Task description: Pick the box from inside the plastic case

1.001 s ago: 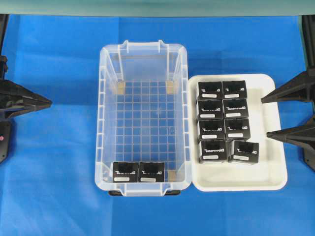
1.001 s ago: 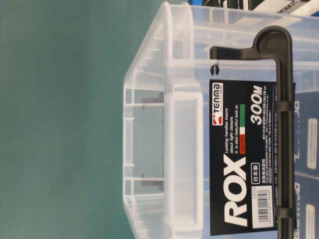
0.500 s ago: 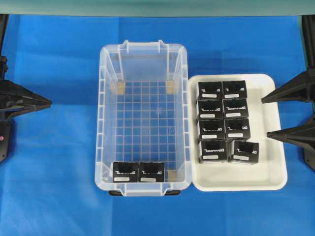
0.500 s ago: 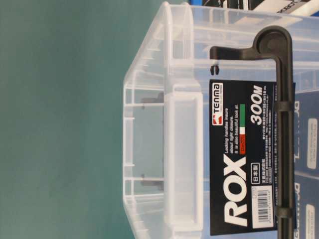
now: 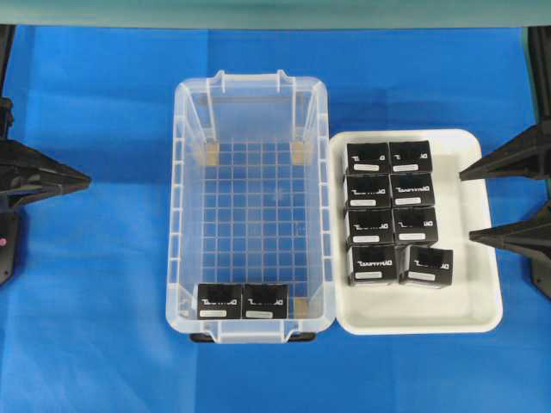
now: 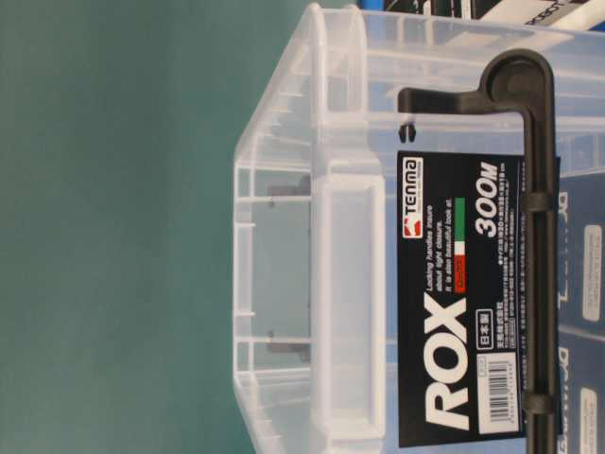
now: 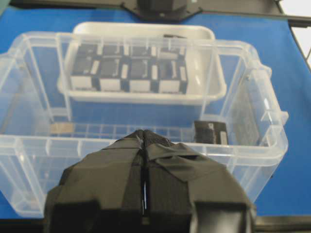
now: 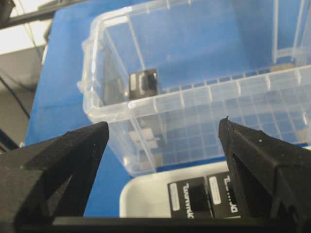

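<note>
The clear plastic case stands in the middle of the blue table. Two black boxes with white label strips sit side by side on its grid floor at the near end, one on the left and one on the right. My left gripper is shut and empty, at the left edge, well clear of the case. My right gripper is open and empty at the right, over the tray's outer rim. The left wrist view shows the shut gripper facing the case wall, with one box inside. The right wrist view shows the open gripper and a box through the case.
A shallow white tray lies against the case's right side and holds several identical black boxes in two columns. The table-level view shows the case end with its black ROX label and a black latch handle.
</note>
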Controlling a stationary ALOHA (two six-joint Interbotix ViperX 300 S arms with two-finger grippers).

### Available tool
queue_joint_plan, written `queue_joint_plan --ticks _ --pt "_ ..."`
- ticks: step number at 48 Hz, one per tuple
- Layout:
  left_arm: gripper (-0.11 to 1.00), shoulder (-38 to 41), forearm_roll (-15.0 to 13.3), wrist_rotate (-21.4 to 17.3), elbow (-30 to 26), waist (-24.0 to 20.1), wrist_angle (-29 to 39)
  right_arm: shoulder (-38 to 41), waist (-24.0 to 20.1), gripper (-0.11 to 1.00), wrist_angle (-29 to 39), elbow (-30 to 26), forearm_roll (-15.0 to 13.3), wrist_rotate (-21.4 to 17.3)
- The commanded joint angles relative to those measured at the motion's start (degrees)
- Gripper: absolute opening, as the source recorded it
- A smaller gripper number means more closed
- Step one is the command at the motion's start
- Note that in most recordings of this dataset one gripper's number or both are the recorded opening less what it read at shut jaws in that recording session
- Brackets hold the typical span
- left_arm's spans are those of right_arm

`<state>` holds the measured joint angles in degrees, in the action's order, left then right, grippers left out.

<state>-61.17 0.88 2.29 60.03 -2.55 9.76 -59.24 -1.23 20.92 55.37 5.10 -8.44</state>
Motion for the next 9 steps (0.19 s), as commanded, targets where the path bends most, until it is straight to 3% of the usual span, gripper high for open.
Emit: queue_joint_plan --ticks 1,9 --pt "-0.07 0.3 0.1 0.0 -1.6 0.1 -0.3 -0.5 0.0 0.95 -0.3 0.0 -0.1 -0.1" --pt "-0.07 0.3 0.2 -0.6 -1.5 0.1 -0.4 -1.9 0.1 0.96 -0.3 0.7 -0.1 -0.2"
